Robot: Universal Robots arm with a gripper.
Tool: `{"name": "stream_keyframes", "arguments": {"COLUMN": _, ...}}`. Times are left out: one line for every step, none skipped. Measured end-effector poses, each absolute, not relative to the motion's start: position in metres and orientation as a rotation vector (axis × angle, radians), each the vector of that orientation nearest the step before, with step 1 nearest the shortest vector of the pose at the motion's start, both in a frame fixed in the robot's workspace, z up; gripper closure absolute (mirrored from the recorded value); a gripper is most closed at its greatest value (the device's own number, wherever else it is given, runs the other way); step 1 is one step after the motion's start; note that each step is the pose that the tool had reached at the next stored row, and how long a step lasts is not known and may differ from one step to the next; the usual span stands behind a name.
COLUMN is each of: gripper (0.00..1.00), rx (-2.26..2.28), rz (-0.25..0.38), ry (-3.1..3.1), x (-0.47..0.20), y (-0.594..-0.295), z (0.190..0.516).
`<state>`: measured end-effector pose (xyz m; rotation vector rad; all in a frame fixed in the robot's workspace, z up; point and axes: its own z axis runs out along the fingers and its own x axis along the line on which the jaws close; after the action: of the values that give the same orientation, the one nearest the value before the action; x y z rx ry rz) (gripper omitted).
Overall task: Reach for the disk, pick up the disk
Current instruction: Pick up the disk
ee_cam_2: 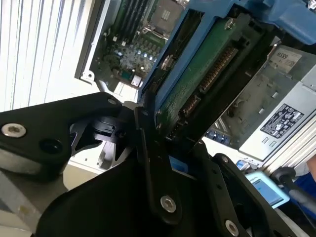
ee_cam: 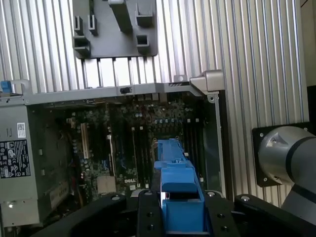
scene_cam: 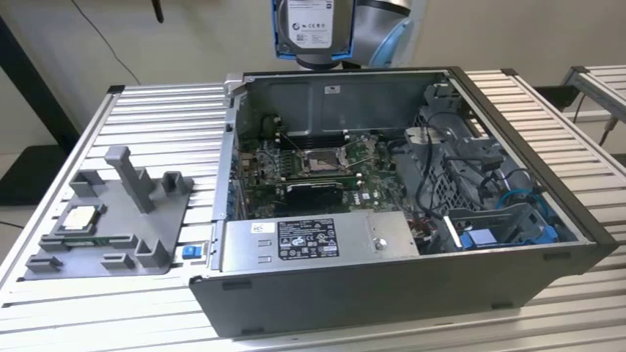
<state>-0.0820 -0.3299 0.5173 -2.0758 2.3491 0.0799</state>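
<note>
The disk (scene_cam: pixel 311 26), silver with a white printed label and a blue side frame, hangs at the top of the exterior view, above the back wall of the open computer case (scene_cam: pixel 391 293). In the second wrist view its green circuit-board underside (ee_cam_2: pixel 207 74) faces the camera. In the first wrist view the disk (ee_cam: pixel 175 173) is seen edge-on, showing its blue frame. My gripper (ee_cam: pixel 178 200) is shut on the disk, with a black finger (ee_cam: pixel 145 212) on either side of it. The disk is clear of the case and high over the motherboard (scene_cam: pixel 313 169).
Inside the case sit a grey power supply (scene_cam: pixel 313 238) at the front and a drive bay holding a blue bracket (scene_cam: pixel 479 238) on the exterior view's right. A grey fixture plate (scene_cam: pixel 108 220) carrying a small silver chip (scene_cam: pixel 80 218) lies on the ribbed table (scene_cam: pixel 166 117).
</note>
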Motion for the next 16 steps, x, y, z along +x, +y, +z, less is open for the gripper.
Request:
{"name": "stream_keyframes", "arguments": {"gripper": 1.00, "rx": -2.076, "rz": 0.080, "ry": 2.349, "x": -0.079, "y": -0.330, "z": 0.517}}
{"name": "stream_keyframes", "arguments": {"gripper": 1.00, "rx": -2.076, "rz": 0.080, "ry": 2.349, "x": -0.077, "y": -0.330, "z": 0.517}}
{"name": "stream_keyframes", "arguments": {"gripper": 1.00, "rx": -2.076, "rz": 0.080, "ry": 2.349, "x": -0.074, "y": -0.330, "z": 0.517}}
{"name": "stream_keyframes", "arguments": {"gripper": 1.00, "rx": -2.076, "rz": 0.080, "ry": 2.349, "x": -0.072, "y": -0.330, "z": 0.517}}
{"name": "stream_keyframes", "arguments": {"gripper": 1.00, "rx": -2.076, "rz": 0.080, "ry": 2.349, "x": -0.069, "y": -0.330, "z": 0.517}}
{"name": "stream_keyframes", "arguments": {"gripper": 1.00, "rx": -2.076, "rz": 0.080, "ry": 2.349, "x": -0.066, "y": -0.330, "z": 0.517}}
{"name": "stream_keyframes", "arguments": {"gripper": 1.00, "rx": -2.076, "rz": 0.080, "ry": 2.349, "x": -0.064, "y": -0.330, "z": 0.517}}
{"name": "stream_keyframes", "arguments": {"gripper": 1.00, "rx": -2.076, "rz": 0.080, "ry": 2.349, "x": -0.061, "y": -0.330, "z": 0.517}}
{"name": "stream_keyframes", "arguments": {"gripper": 1.00, "rx": -2.076, "rz": 0.080, "ry": 2.349, "x": -0.059, "y": -0.330, "z": 0.517}}
{"name": "stream_keyframes", "arguments": {"gripper": 1.00, "rx": -2.076, "rz": 0.080, "ry": 2.349, "x": -0.056, "y": -0.330, "z": 0.517}}
{"name": "stream_keyframes", "arguments": {"gripper": 1.00, "rx": -2.076, "rz": 0.080, "ry": 2.349, "x": -0.054, "y": -0.330, "z": 0.517}}
{"name": "stream_keyframes", "arguments": {"gripper": 1.00, "rx": -2.076, "rz": 0.080, "ry": 2.349, "x": -0.051, "y": -0.330, "z": 0.517}}
{"name": "stream_keyframes", "arguments": {"gripper": 1.00, "rx": -2.076, "rz": 0.080, "ry": 2.349, "x": -0.049, "y": -0.330, "z": 0.517}}
{"name": "stream_keyframes", "arguments": {"gripper": 1.00, "rx": -2.076, "rz": 0.080, "ry": 2.349, "x": -0.046, "y": -0.330, "z": 0.517}}
{"name": "stream_keyframes", "arguments": {"gripper": 1.00, "rx": -2.076, "rz": 0.080, "ry": 2.349, "x": -0.043, "y": -0.330, "z": 0.517}}
{"name": "stream_keyframes", "arguments": {"gripper": 1.00, "rx": -2.076, "rz": 0.080, "ry": 2.349, "x": -0.041, "y": -0.330, "z": 0.517}}
